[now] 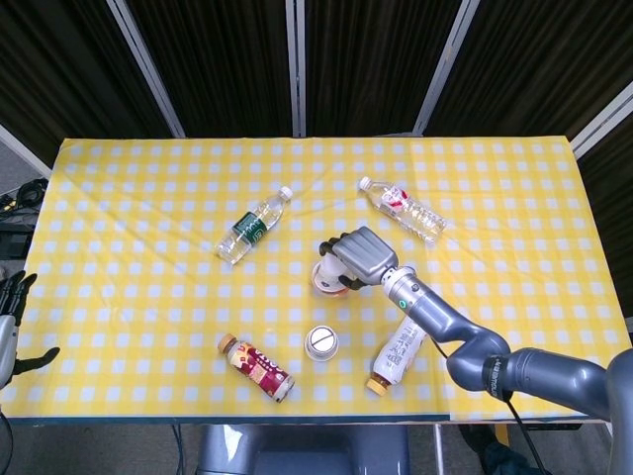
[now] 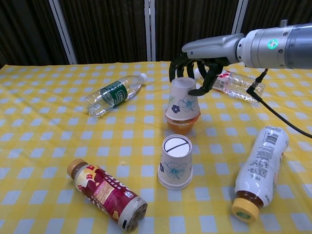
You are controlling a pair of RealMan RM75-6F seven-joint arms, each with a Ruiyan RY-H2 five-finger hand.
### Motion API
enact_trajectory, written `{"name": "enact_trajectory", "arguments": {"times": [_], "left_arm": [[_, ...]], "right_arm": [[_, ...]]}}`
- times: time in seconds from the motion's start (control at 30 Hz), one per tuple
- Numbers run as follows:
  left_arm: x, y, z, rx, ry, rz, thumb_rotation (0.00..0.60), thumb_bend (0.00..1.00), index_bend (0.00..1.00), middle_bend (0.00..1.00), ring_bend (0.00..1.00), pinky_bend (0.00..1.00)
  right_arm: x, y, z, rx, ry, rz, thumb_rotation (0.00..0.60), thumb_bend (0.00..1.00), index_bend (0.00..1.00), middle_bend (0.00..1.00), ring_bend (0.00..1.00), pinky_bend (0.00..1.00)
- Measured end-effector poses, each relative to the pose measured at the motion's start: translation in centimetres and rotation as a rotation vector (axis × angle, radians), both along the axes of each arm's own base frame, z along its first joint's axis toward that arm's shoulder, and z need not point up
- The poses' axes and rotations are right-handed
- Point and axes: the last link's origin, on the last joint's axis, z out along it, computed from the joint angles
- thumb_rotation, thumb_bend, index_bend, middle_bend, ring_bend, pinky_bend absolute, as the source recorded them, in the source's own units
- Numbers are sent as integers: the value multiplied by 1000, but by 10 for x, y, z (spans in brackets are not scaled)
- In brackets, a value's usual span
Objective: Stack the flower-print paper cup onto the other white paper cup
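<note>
Your right hand [image 2: 195,73] above table centre, fingers [image 2: 207,78] curled around the upturned base of the flower-print cup [image 2: 183,103], gripping it, second cup [image 2: 175,163] upside down just in front, your left hand [image 1: 15,322] at the table's left edge, fingers spread, holding nothing.

On the yellow checked table [image 1: 148,198] the right hand [image 1: 358,255] covers a cup [image 1: 322,281] near the centre — its grip hidden from above — while another upturned cup [image 1: 321,343] stands nearer the front edge, between two lying bottles [image 1: 256,367] [image 1: 398,354].
</note>
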Motion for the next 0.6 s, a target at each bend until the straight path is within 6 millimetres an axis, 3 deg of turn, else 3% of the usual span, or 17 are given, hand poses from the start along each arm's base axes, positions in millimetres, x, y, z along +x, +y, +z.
{"name": "enact_trajectory", "arguments": {"times": [0.37, 0.6], "left_arm": [[3, -2, 0, -7, -9, -17, 600, 0, 0, 0, 0, 0], [8, -4, -2, -22, -10, -43, 600, 0, 0, 0, 0, 0]], "right_arm": [[17, 24, 37, -9, -71, 70, 600, 326, 342, 448, 409, 519], [14, 74, 60, 45, -37, 176, 600, 329, 351, 470, 431, 519]]}}
